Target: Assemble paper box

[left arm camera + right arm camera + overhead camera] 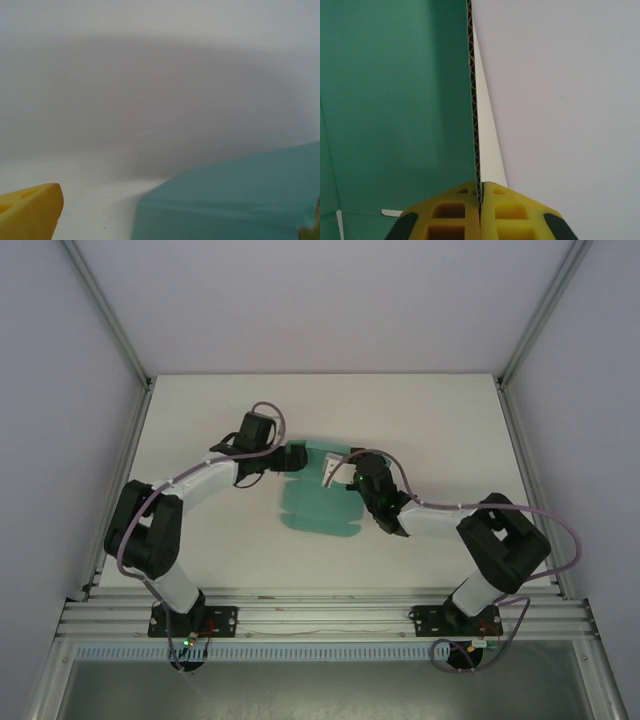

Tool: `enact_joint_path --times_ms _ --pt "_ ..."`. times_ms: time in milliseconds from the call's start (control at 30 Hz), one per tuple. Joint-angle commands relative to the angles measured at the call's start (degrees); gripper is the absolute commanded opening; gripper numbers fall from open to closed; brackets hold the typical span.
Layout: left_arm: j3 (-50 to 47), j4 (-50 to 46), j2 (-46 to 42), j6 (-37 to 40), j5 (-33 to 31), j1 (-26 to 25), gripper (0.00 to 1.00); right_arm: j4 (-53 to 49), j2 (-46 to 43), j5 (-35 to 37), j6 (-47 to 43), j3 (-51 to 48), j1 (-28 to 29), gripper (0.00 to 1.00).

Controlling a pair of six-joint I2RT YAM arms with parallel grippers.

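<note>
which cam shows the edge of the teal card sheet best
Right wrist view: the teal-green corrugated card sheet is seen edge-on and close, its fluted edge pinched by the right gripper. The top external view shows the sheet's outline, small; the left wrist view, one blurred creased corner.

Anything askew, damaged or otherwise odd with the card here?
Nothing stands out. The box is an unfolded sheet with no tears or crushing visible. The right gripper pinches one flap upright, which fits a fold in progress.

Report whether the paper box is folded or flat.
Partly folded: the paper box lies mostly flat, one flap pinched and raised by the right gripper.
</note>
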Motion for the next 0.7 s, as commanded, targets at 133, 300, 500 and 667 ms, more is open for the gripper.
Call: enact_joint_path --times_ms 133,300,500,667 --pt "3.1 5.2 2.0 -2.9 -4.6 -3.0 1.00 0.7 -1.3 -1.9 5.6 -0.6 0.4 0.00" --pt "1.2 4.5 0.0 -2.9 -8.6 -2.9 1.00 0.5 -1.2 0.1 5.3 -0.9 0.4 0.00" --pt "-4.2 3.5 -3.5 -2.8 -13.1 -1.3 1.00 -2.4 -2.2 0.8 5.3 -1.0 0.3 0.00" --pt "-8.2 5.8 -5.6 -5.0 -12.4 1.2 1.00 -3.8 -2.4 0.9 5.1 -0.9 0.4 0.00"
